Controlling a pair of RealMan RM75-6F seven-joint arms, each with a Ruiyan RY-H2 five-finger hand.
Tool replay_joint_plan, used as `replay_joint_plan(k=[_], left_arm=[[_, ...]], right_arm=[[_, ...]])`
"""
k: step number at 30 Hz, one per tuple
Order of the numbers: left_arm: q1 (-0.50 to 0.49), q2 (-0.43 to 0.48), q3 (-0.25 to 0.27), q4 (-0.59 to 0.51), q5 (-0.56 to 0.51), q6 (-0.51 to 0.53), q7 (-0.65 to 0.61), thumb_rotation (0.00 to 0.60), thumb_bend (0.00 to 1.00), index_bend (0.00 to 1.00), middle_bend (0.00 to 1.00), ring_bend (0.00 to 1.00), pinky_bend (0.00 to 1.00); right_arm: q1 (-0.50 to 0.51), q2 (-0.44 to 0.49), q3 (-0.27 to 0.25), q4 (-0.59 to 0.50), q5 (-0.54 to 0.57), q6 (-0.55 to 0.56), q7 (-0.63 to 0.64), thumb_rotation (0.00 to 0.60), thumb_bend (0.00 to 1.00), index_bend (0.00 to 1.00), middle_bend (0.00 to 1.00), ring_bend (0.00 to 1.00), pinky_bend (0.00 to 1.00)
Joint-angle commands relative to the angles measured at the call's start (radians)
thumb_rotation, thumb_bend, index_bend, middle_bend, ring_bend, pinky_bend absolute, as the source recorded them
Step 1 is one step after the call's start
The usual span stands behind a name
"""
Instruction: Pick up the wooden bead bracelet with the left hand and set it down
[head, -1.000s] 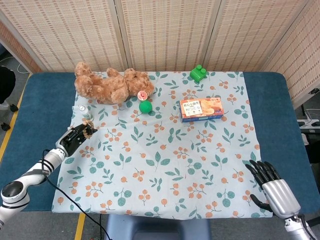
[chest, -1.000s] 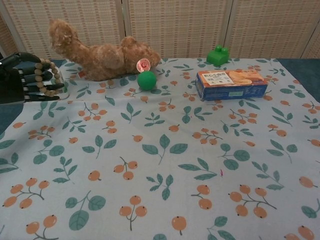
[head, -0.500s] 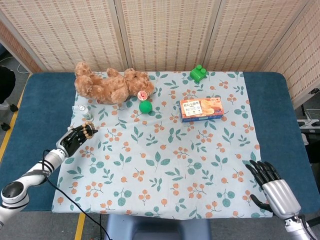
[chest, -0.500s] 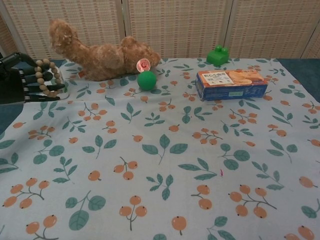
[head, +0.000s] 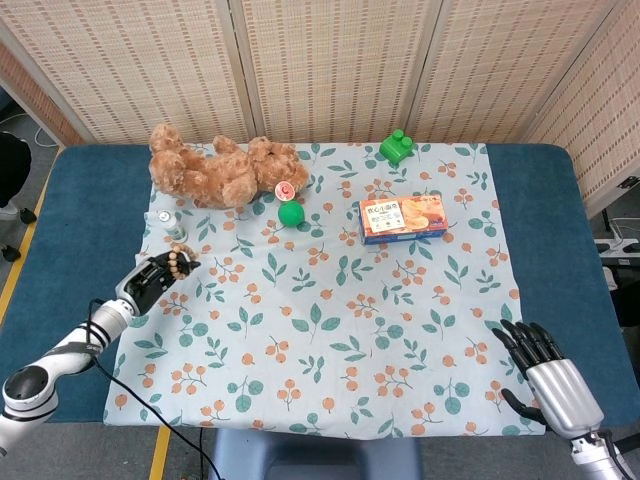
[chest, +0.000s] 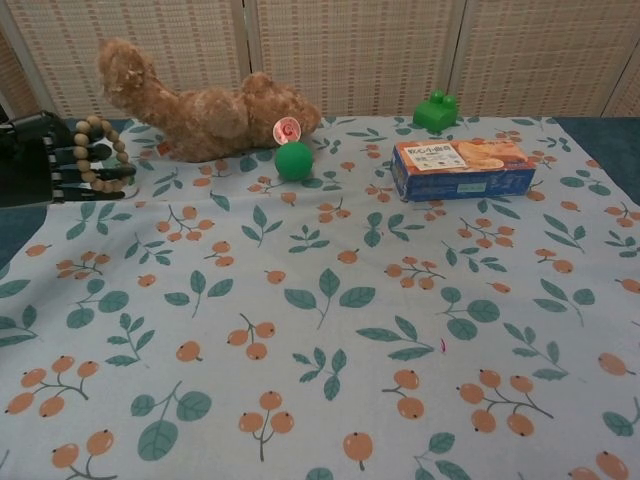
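Observation:
My left hand (head: 152, 278) is at the left edge of the floral cloth and holds the wooden bead bracelet (head: 178, 263). In the chest view the bracelet (chest: 100, 152) loops over the dark fingers (chest: 62, 165) of the left hand (chest: 45, 160), well above the cloth. My right hand (head: 548, 378) is low at the front right corner, fingers spread, holding nothing. It does not show in the chest view.
A brown plush camel (head: 220, 170) lies at the back left, with a green ball (head: 291, 213) and a small red-and-white piece (head: 285, 190) beside it. An orange-and-blue snack box (head: 403, 218) and a green toy block (head: 396, 147) stand further right. A small bottle (head: 175, 230) stands behind my left hand.
My left hand with the bracelet has drifted slightly. The right hand has not moved.

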Motion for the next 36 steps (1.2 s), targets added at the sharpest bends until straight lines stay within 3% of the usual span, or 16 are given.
replay_joint_plan(k=[1,3,6,9,11,19,21,26,36], left_arm=[[0.009,-0.014,-0.013,-0.002,0.013,-0.004,0.017,0.556,0.89,0.45,0.57,0.23,0.0],[0.012,-0.019,-0.017,0.0,0.019,-0.011,0.024,0.488,0.73,0.43,0.56,0.22,0.0],[0.013,-0.022,-0.018,0.004,0.023,-0.014,0.029,0.249,0.56,0.43,0.55,0.22,0.0],[0.009,-0.018,-0.011,0.007,0.024,-0.014,0.025,0.057,0.52,0.43,0.55,0.22,0.0],[0.006,-0.015,-0.006,0.008,0.017,-0.013,0.012,0.0,0.51,0.43,0.55,0.22,0.0],[-0.01,0.002,0.024,0.007,0.032,-0.004,0.009,0.001,0.51,0.47,0.55,0.22,0.0],[-0.013,0.008,0.03,0.004,0.039,-0.004,0.013,0.029,0.51,0.48,0.55,0.22,0.0],[-0.013,0.009,0.033,0.001,0.045,0.009,0.013,0.192,0.51,0.49,0.55,0.22,0.0],[-0.018,0.02,0.05,-0.005,0.052,0.029,-0.001,0.241,0.51,0.51,0.55,0.22,0.0]], right_arm=[[0.0,0.0,-0.001,0.0,-0.001,-0.001,0.0,0.6,0.22,0.0,0.0,0.0,0.0],[0.0,0.0,-0.001,0.0,-0.001,-0.001,-0.001,0.6,0.22,0.0,0.0,0.0,0.0],[0.001,0.0,-0.001,-0.001,-0.001,-0.005,-0.003,0.6,0.22,0.0,0.0,0.0,0.0],[0.002,0.0,-0.002,-0.002,0.0,-0.008,-0.005,0.6,0.22,0.0,0.0,0.0,0.0],[0.002,0.0,-0.003,-0.002,0.0,-0.008,-0.006,0.6,0.22,0.0,0.0,0.0,0.0],[0.0,0.001,-0.002,-0.004,-0.001,-0.005,-0.006,0.6,0.22,0.0,0.0,0.0,0.0],[0.0,0.001,-0.002,-0.003,0.0,-0.005,-0.005,0.6,0.22,0.0,0.0,0.0,0.0],[0.001,0.001,-0.001,-0.003,0.001,-0.007,-0.005,0.6,0.22,0.0,0.0,0.0,0.0],[0.001,0.0,-0.002,-0.004,-0.001,-0.008,-0.007,0.6,0.22,0.0,0.0,0.0,0.0]])
